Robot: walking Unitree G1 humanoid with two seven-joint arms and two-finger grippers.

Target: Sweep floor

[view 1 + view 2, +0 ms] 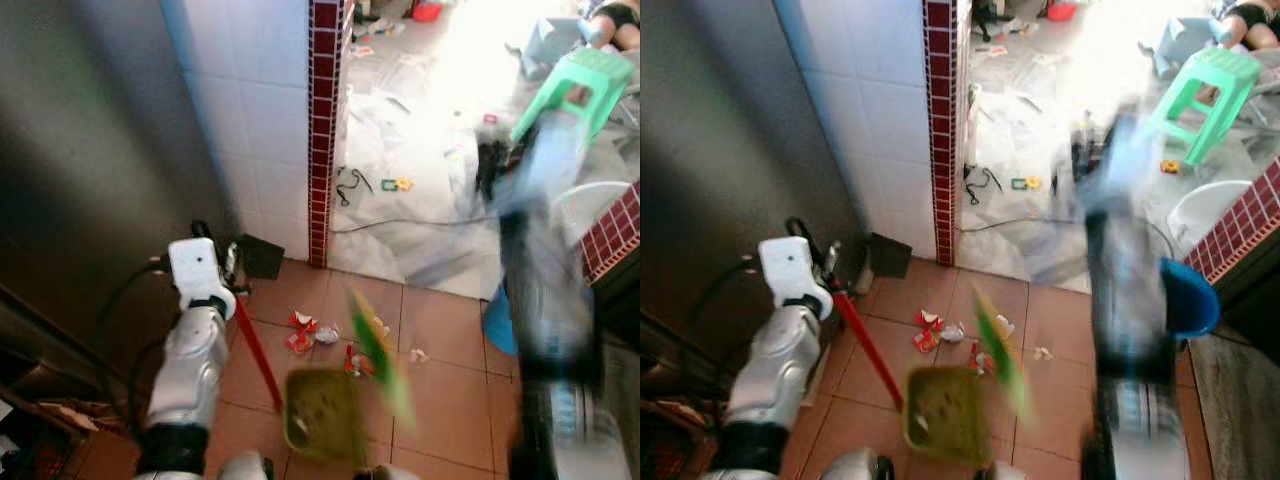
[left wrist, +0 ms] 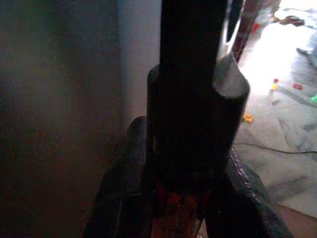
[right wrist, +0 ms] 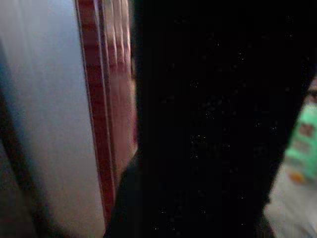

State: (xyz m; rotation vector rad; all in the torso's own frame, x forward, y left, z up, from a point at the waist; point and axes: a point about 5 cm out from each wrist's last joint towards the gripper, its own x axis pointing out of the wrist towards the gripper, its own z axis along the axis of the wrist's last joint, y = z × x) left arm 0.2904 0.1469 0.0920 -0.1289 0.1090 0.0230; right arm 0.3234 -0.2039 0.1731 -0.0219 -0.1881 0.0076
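Left hand closed tight on the red dustpan handle, green dustpan down on the tiled floor. Bits of litter just beyond the pan. Right hand blurred, cannot tell if open or closed.

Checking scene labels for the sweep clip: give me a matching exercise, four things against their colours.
Things:
1. dustpan
2. dustpan handle
3. stool
4. tile strip on the wall corner

Colours:
A. mint green
B. dark red with white grout
C. olive green
D. bright red

Pairs: 1-C, 2-D, 3-A, 4-B
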